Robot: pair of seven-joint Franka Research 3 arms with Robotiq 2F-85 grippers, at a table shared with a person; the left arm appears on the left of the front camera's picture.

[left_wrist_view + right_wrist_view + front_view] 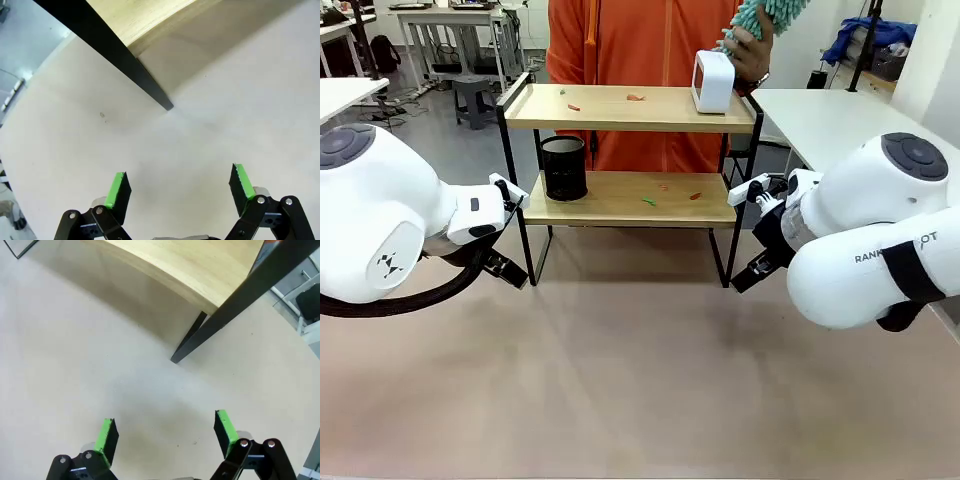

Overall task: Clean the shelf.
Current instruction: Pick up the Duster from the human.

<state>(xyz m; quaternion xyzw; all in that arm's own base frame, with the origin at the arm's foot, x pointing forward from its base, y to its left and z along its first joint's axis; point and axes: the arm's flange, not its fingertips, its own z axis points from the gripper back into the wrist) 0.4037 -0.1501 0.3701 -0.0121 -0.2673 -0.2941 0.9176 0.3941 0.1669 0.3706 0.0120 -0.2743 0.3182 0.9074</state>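
While a duster (760,14) hovers at one o'clock, the left hand (180,184) and right hand (166,432) flank the shelf (620,115), released, seemingly giving room.

shelf (630,108) — matt wood, black metal

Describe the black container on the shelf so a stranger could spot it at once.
Start at the two-tier wooden shelf with a thin black metal frame. At the left end of its lower board stands a black cylindrical container. It is the only tall, dark thing there, among small flat red and green scraps.
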